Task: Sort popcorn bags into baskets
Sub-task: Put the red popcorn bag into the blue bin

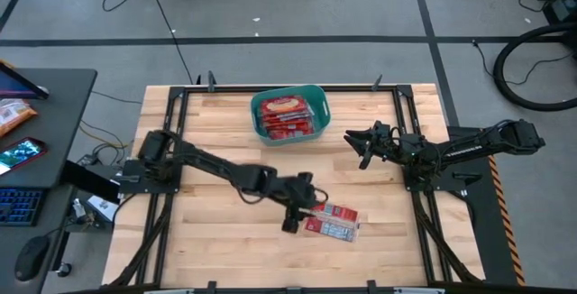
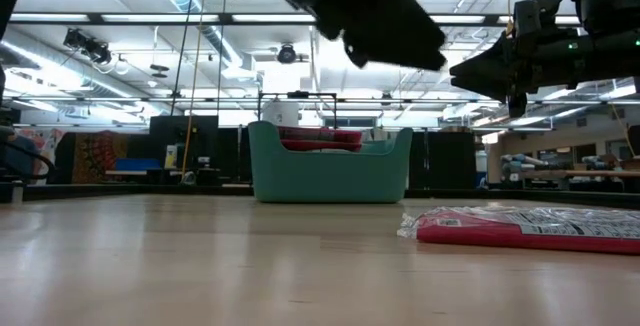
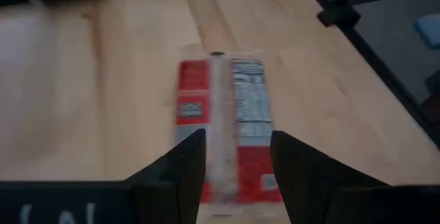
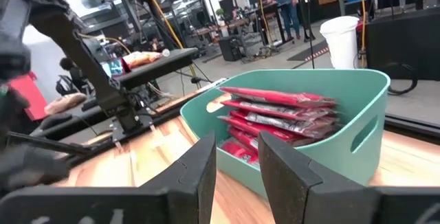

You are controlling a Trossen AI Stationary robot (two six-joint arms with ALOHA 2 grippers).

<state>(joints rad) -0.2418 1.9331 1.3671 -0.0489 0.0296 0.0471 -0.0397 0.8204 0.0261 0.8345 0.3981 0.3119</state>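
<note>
Your left gripper (image 3: 237,165), fingers open, hovers over a flat red packet (image 1: 333,222) lying well in from the desk's near edge. Right gripper (image 4: 237,165), fingers open, faces the smooth teal tub (image 1: 315,96).

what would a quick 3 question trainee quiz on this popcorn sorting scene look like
1. True or false: the loose popcorn bag is already in the teal basket.
2. Which pincer is over the loose bag? A) left pincer B) right pincer
3. Fill in: the left pincer's fingers are ____ on either side of the bag's middle seam, not yet closed on it.

Key
1. False: it lies flat on the wooden table, apart from the basket, which already holds a stack of bags.
2. A: the right pincer waits in the air beside the basket.
3. open
</note>
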